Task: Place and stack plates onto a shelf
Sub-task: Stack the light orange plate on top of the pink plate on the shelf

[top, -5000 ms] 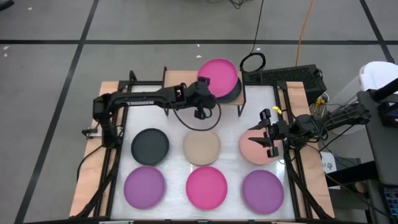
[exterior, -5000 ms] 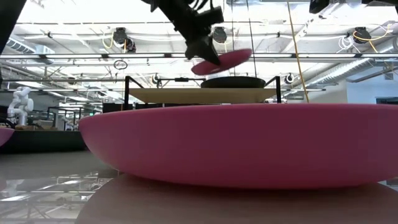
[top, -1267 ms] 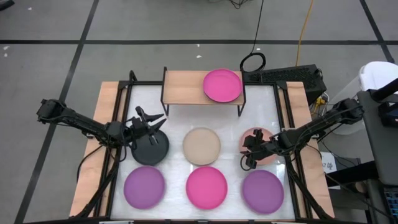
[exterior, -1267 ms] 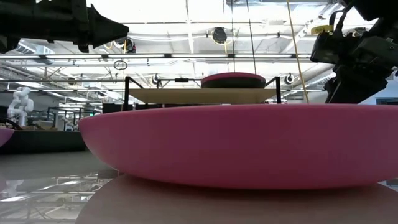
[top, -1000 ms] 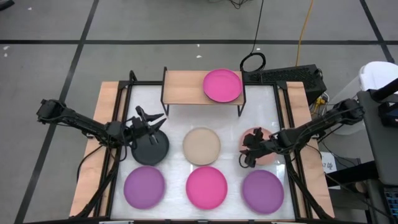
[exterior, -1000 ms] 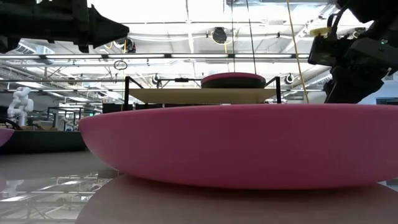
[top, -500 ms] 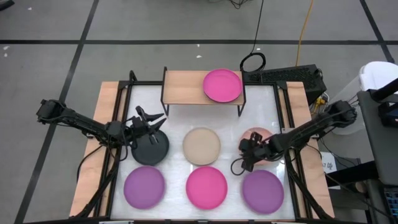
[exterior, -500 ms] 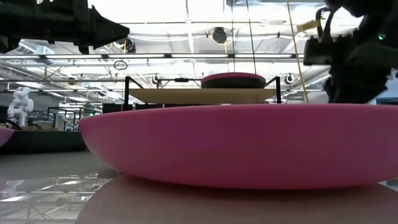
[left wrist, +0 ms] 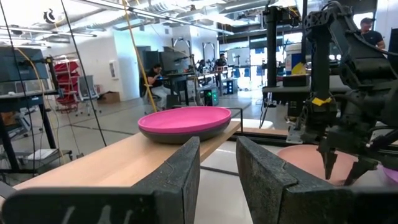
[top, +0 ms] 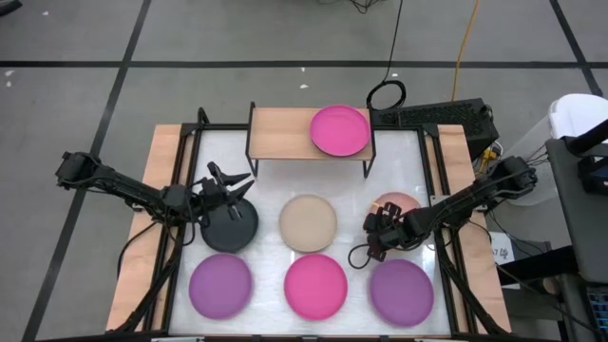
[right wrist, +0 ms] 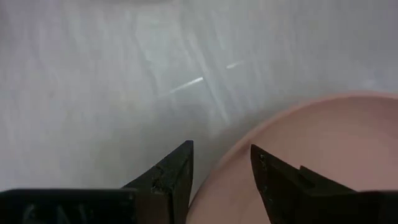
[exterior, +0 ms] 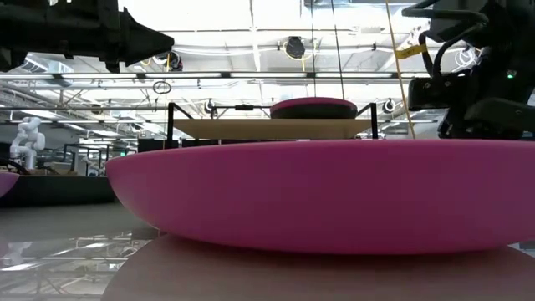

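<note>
Right gripper [top: 373, 239] points steeply down, fingers parted; left gripper [top: 233, 180] hangs level, its fingers a little apart.

The shelf [top: 285, 134] had a pale, matt wooden board on thin black metal legs. The plates, such as the salmon plate [right wrist: 323, 155], looked smooth and matt, while the white bench [top: 353, 199] top was glossy, edged in wood

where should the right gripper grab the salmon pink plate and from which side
Take the salmon pink plate by its low rim on the edge facing the beige plate, coming down from above. It lies flat on the table, so only the thin rim offers a pinch, one finger inside, one outside. The right gripper already straddles that edge, open.
</note>
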You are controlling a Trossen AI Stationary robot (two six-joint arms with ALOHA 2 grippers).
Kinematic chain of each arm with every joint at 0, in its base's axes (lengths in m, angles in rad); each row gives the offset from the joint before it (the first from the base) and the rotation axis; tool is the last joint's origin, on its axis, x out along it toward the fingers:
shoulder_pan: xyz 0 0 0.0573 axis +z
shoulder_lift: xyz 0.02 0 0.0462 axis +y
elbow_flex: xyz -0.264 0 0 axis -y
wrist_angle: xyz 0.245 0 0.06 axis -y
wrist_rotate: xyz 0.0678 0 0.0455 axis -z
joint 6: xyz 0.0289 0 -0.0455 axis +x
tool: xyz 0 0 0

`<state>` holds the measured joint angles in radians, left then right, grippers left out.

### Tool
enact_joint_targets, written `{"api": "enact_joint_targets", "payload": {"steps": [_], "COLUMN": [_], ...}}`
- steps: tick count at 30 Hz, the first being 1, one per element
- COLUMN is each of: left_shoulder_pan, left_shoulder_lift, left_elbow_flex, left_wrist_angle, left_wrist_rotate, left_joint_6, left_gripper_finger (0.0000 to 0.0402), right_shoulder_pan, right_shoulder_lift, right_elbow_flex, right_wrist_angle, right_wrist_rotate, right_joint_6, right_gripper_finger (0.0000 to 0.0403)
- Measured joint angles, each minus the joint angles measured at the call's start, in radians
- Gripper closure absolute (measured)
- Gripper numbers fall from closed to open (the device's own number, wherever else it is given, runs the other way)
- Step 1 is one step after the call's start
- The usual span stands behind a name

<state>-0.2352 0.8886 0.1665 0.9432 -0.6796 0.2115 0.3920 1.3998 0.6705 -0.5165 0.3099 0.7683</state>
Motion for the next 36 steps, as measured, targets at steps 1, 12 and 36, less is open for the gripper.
{"api": "enact_joint_targets", "payload": {"steps": [1, 12, 36], "left_shoulder_pan": [0.000, 0.000, 0.000], "left_shoulder_lift": [0.000, 0.000, 0.000], "left_elbow_flex": [0.000, 0.000, 0.000], "left_wrist_angle": [0.000, 0.000, -0.001], "left_wrist_rotate": [0.000, 0.000, -0.001], "left_joint_6": [0.000, 0.003, 0.012], "left_gripper_finger": [0.0291, 0.0291, 0.0291], "right_shoulder_pan": [0.000, 0.003, 0.097], "right_shoulder_lift": [0.000, 0.000, -0.234], "right_elbow_flex": [0.000, 0.001, 0.075], "right_wrist_angle": [0.002, 0.042, 0.147], "right_wrist_rotate": [0.000, -0.009, 0.014], "right_joint_6": [-0.012, -0.173, -0.256], "right_gripper_finger": [0.0267, 0.0392, 0.0401]}}
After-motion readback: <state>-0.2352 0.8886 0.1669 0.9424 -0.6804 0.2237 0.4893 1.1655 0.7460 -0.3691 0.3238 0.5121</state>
